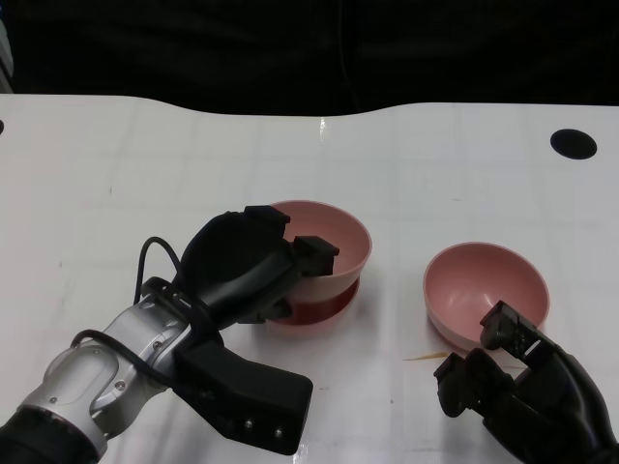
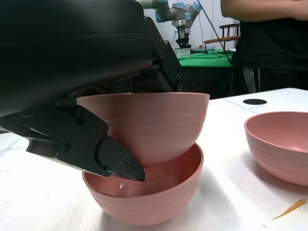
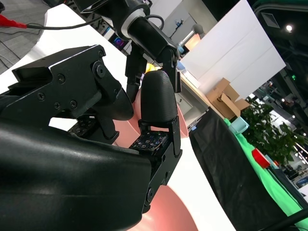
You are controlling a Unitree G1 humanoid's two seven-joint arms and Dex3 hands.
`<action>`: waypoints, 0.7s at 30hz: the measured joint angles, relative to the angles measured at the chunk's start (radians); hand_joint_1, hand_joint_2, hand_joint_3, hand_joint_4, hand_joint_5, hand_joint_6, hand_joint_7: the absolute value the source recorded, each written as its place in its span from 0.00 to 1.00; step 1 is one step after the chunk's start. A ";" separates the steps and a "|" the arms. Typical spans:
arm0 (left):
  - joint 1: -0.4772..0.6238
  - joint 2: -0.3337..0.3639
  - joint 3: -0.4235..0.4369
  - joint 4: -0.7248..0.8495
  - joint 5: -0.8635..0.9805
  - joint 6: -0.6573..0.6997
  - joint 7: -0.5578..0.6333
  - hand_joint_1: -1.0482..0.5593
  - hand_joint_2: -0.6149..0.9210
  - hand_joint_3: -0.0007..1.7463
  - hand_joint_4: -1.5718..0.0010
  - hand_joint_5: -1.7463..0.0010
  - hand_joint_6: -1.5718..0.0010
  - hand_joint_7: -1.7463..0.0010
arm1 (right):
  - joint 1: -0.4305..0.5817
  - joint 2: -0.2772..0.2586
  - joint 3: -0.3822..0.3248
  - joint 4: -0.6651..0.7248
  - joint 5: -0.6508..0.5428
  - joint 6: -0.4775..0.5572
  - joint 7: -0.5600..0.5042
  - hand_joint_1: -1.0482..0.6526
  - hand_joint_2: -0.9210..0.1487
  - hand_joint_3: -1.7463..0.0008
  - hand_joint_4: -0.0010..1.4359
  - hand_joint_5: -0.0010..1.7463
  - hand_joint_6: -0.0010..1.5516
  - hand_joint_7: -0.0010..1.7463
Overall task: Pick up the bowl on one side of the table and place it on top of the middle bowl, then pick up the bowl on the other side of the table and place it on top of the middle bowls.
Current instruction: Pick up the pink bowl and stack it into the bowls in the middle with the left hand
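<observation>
Table [image 1: 145,174]: white top filling most of the head view, with a dark round hole [image 1: 573,143] at the upper right and a small yellowish sliver [image 1: 424,357] lying near the lower centre.

Middle bowl [image 1: 324,311]: pink, standing at the centre of the head view. In the left wrist view it shows as the lower of two bowls, upright on the table.

Upper bowl [image 1: 334,235]: pink, held just over the middle bowl and tilted, its rim higher on one side. In the left wrist view its base hangs at the middle bowl's rim.

Left hand [image 1: 253,268]: centre-left of the head view, at the end of the silver forearm. Its fingers [image 1: 314,253] reach over the near rim of the upper bowl and into it, with other fingers against the outer wall, so it grips that bowl. The left wrist view shows a black finger [image 2: 91,147] pressed on the outside of the bowl.

Third bowl [image 1: 486,290]: pink, upright, at the centre-right of the head view, well apart from the other two.

Right hand [image 1: 503,372]: lower right of the head view, just beside the near rim of the third bowl, fingers closed and holding nothing. Whether a fingertip touches the rim cannot be told; the right wrist view is mostly blocked by the hand itself.

Person [image 2: 269,38]: in dark clothing, standing beyond the table in the upper right of the left wrist view.
</observation>
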 measured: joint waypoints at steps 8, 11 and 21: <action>0.000 -0.006 0.000 0.012 0.000 -0.008 0.000 0.59 0.97 0.01 0.62 0.00 0.59 0.17 | 0.000 0.000 0.000 0.000 0.000 -0.004 0.006 0.62 0.25 0.27 0.61 1.00 0.42 0.99; 0.000 -0.010 0.000 0.022 0.000 -0.013 0.000 0.59 0.96 0.00 0.62 0.00 0.61 0.14 | 0.000 0.001 0.000 0.000 -0.001 -0.010 0.006 0.62 0.25 0.27 0.61 1.00 0.42 0.99; 0.000 -0.010 0.000 0.043 -0.001 -0.012 0.000 0.56 0.92 0.00 0.55 0.12 0.49 0.36 | 0.002 0.001 0.001 0.000 0.000 -0.013 0.006 0.62 0.24 0.27 0.61 1.00 0.43 0.98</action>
